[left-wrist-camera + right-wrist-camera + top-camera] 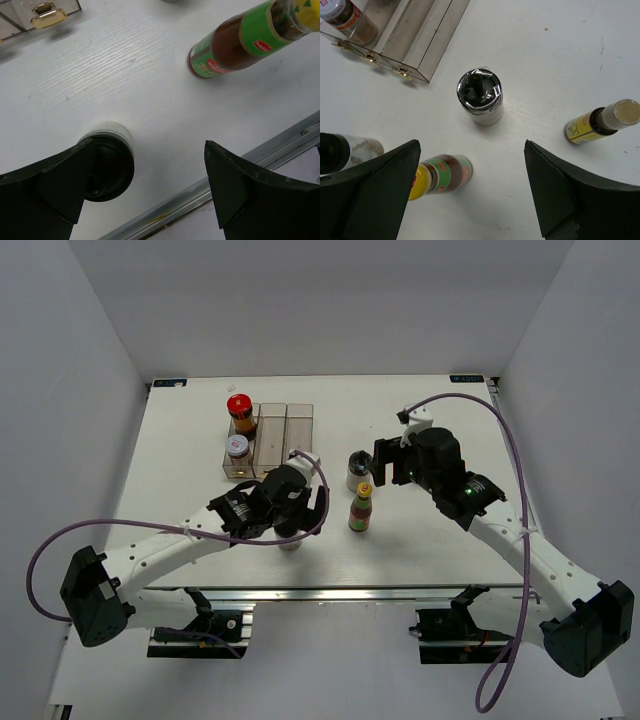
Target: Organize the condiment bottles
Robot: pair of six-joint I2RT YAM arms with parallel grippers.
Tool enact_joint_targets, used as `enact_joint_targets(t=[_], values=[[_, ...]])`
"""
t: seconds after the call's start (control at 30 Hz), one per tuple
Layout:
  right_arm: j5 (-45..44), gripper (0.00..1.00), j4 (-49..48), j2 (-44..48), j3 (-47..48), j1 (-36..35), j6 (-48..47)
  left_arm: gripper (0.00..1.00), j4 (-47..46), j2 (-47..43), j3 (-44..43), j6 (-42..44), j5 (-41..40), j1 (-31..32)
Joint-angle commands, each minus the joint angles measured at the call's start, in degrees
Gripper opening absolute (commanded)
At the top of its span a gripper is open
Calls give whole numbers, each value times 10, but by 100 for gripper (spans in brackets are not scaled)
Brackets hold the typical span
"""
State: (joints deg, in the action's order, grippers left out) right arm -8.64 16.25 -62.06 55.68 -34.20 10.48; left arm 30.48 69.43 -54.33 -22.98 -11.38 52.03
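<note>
My left gripper (297, 512) (150, 160) is open, well above the table, short of its front edge. A black-capped clear jar (107, 165) (290, 540) stands just inside its left finger; the right finger is well clear. A yellow-capped bottle with a green and red label (361, 508) (235, 42) (442, 175) stands mid-table. My right gripper (390, 462) (472, 155) is open and empty above a second black-capped jar (356, 470) (480, 97). A slim tan-capped bottle (602, 122) stands to its right. A red-capped bottle (240, 410) and a white-lidded jar (236, 448) (345, 17) sit in the rack's left slot.
The clear three-slot rack (285, 430) (420, 35) (40, 15) stands at the back left of the table; its middle and right slots hold nothing. A metal rail (200, 190) runs along the table's near edge.
</note>
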Motion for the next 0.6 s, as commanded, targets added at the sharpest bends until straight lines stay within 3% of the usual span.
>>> enact_joint_targets(t=[0.0, 0.57], values=[[0, 89, -12, 6, -1, 2, 2, 98, 6, -3, -7, -8, -35, 3], [-4, 89, -16, 5, -4, 1, -4, 98, 75, 53, 11, -64, -83, 3]])
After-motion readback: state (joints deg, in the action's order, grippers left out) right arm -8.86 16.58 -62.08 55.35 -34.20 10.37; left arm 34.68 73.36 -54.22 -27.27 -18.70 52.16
